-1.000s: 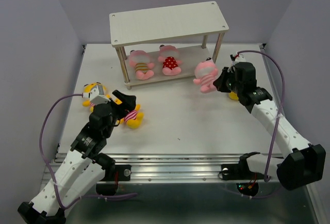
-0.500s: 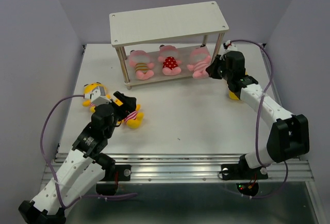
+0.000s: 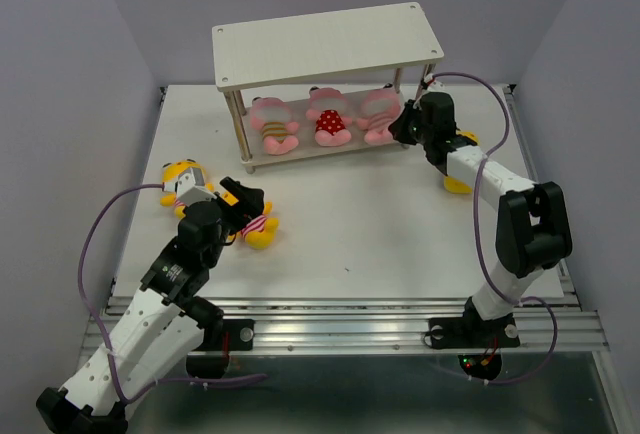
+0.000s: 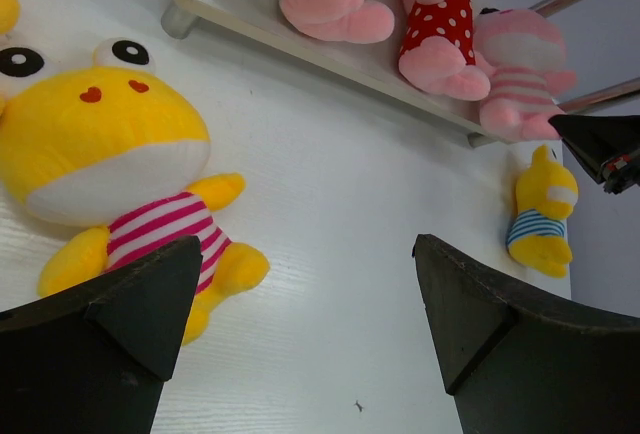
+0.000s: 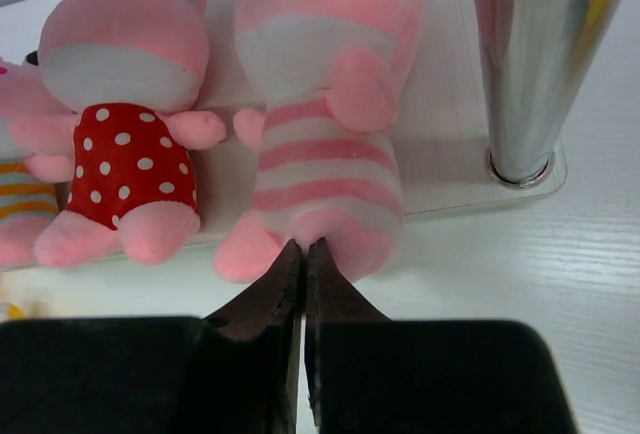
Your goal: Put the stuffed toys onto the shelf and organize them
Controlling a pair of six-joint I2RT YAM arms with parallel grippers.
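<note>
My right end effector [image 5: 303, 249] is resting with its fingers pressed together at the bottom of the pink-striped pink toy [image 5: 325, 154], apparently pinching a fold of plush between its feet. That toy is lying on the lower board of the shelf [image 5: 440, 179], just beside the red dotted toy [image 5: 125, 154] and near the shelf's metal leg [image 5: 525, 64]. The yellow-striped pink toy [image 3: 272, 124] is lying further along the same board. I am judging that I am finishing the placement of the third pink toy. Next I am planning to part these fingers and back straight out without dragging the toy off the edge. My left end effector [image 4: 305, 254] is hovering spread wide over the surface [image 3: 380, 224], above the pink-striped yellow toy [image 4: 110, 144]. The blue-striped yellow toy [image 4: 542, 209] is waiting by the shelf's right end.
</note>
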